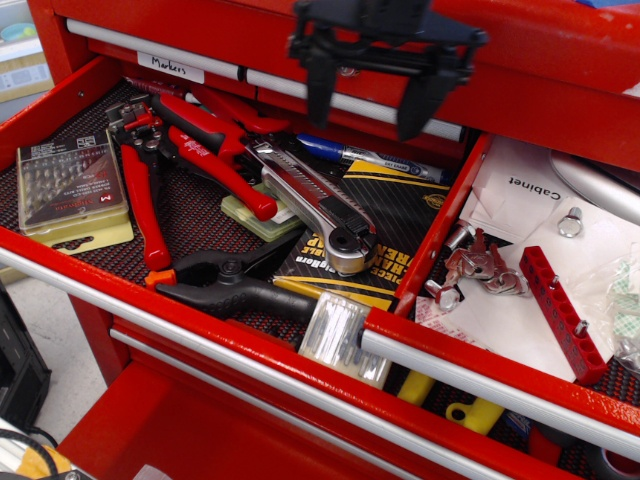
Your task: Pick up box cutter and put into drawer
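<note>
Glossy red painted metal all over the tool chest [200, 20], with a brushed silver rail [480, 385] across the near edge of the drawer [585, 405] on the right. White matt papers [530, 200] line its floor, shiny metal keys [480, 268] on top, beside a matt red plastic bit holder [562, 312]. Left, rough black mesh liner [190, 215]. The box cutter [315, 205] gleams, smooth bare metal, black wheel at its near end. Pliers [190, 140] wear satin red grips. The pen [375, 160] is shiny blue plastic. Above, the gripper [372, 95] looks matt black, prongs spread.
</note>
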Available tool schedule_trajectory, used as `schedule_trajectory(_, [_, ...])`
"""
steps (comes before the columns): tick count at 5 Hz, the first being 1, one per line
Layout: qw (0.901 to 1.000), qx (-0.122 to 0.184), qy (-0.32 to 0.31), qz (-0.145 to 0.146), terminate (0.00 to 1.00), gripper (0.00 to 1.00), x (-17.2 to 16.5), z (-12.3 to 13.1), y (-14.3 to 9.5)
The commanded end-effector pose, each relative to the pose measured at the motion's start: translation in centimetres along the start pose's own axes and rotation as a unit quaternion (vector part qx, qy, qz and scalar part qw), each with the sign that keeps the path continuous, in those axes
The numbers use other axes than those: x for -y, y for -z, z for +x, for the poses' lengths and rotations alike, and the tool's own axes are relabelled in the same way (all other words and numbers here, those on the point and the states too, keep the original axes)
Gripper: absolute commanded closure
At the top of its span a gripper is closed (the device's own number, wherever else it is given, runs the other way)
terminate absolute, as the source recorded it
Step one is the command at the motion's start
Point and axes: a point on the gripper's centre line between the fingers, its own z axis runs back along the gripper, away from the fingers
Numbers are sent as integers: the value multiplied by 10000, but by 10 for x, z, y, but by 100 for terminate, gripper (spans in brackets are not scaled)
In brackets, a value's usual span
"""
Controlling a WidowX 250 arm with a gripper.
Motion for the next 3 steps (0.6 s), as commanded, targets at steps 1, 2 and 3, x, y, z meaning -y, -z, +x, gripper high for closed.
schedule_trajectory(1, [9987,235,-202,-406,0,0,-4,9,14])
schedule_trajectory(2, [9985,167,-206,-479,0,0,-6,4,25])
schedule_trajectory(3, [9983,79,-131,-565,0,0,-8,0,37])
